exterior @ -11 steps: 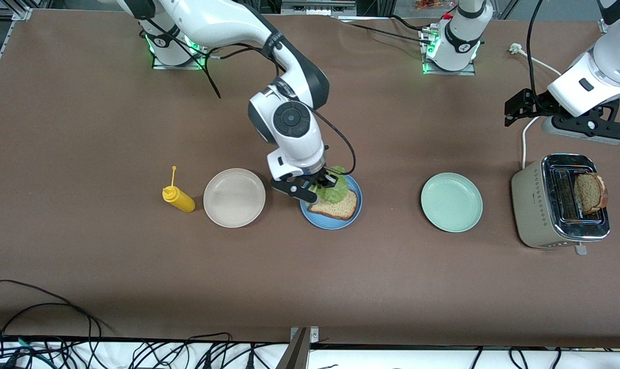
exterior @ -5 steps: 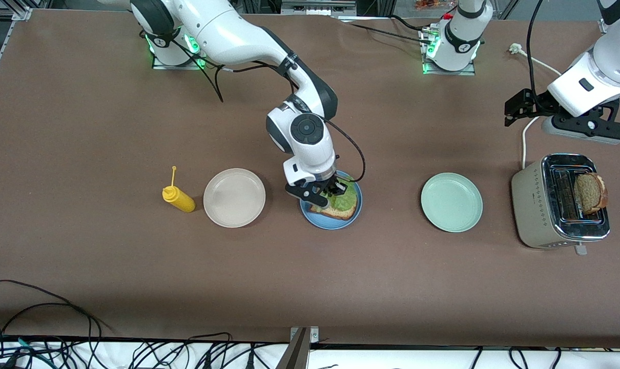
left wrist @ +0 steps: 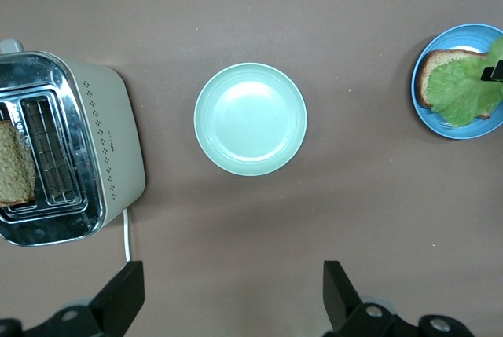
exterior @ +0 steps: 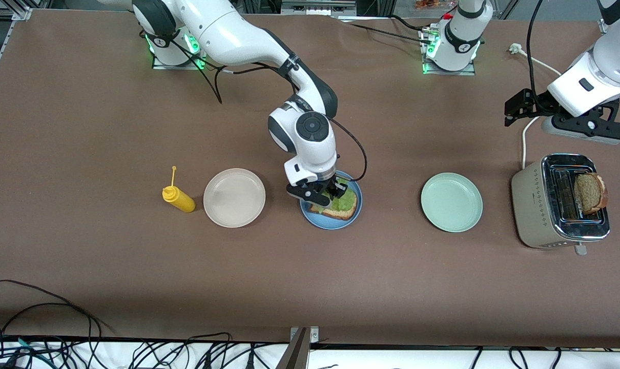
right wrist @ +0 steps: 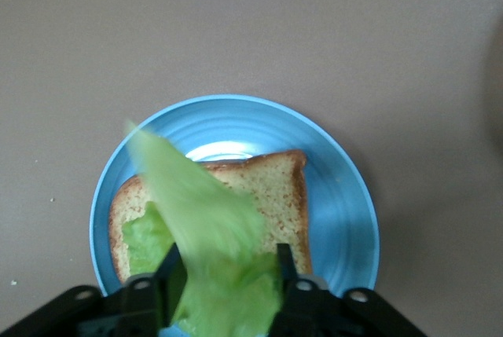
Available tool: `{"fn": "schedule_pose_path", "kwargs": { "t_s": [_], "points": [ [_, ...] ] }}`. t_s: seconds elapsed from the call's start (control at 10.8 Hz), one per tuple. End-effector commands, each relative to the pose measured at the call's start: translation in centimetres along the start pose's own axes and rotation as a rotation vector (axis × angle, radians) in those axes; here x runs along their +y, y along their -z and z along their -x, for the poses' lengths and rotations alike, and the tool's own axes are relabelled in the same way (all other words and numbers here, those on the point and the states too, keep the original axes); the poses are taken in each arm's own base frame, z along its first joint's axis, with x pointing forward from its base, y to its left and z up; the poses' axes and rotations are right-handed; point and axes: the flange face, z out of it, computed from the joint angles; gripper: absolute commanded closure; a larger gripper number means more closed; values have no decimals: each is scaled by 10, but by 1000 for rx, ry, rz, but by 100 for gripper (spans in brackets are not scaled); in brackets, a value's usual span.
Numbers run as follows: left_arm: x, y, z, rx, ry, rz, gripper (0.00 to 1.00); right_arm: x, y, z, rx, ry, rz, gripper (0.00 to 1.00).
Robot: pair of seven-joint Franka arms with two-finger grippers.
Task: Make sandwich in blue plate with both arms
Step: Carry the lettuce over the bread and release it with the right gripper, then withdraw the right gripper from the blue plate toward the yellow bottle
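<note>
The blue plate (exterior: 330, 224) sits mid-table with one slice of brown bread (exterior: 347, 212) on it. A green lettuce leaf (exterior: 344, 202) lies over that slice. My right gripper (exterior: 330, 192) hangs low over the plate. In the right wrist view its jaws stand apart around the lettuce (right wrist: 204, 211), which drapes loosely onto the bread (right wrist: 275, 188) in the plate (right wrist: 346, 219). A second bread slice (exterior: 590, 192) stands in the toaster (exterior: 540, 205). My left gripper (exterior: 515, 107) waits open in the air near the toaster, its fingers (left wrist: 126, 298) wide apart over bare table.
A pale mint-green plate (exterior: 451, 202) lies between the blue plate and the toaster. A beige-white plate (exterior: 234, 197) and a yellow squeeze bottle (exterior: 178, 199) lie toward the right arm's end. The toaster's white cord (exterior: 524, 138) runs toward the bases.
My right gripper has come down over the blue plate, lowering the lettuce it already held onto the bread. Its jaws have parted. The left arm has not moved.
</note>
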Motion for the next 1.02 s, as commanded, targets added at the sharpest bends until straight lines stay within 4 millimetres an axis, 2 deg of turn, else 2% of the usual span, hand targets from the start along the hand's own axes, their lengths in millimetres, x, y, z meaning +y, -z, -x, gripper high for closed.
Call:
{"fn": "schedule_pose_path", "kwargs": {
  "t_s": [0.0, 0.37, 0.56, 0.83, 0.93],
  "points": [
    [1, 3, 2, 2, 8, 25, 0, -7, 1, 0, 30, 1, -1, 0],
    [1, 2, 2, 0, 8, 25, 0, -3, 9, -9, 41, 37, 14, 0],
    [0, 2, 2, 0, 10, 25, 0, 4, 22, -17, 17, 139, 74, 0],
    [1, 2, 2, 0, 8, 25, 0, 20, 42, -47, -8, 215, 120, 0],
    [1, 3, 2, 2, 8, 25, 0, 30, 63, -68, -17, 269, 125, 0]
  ]
}}
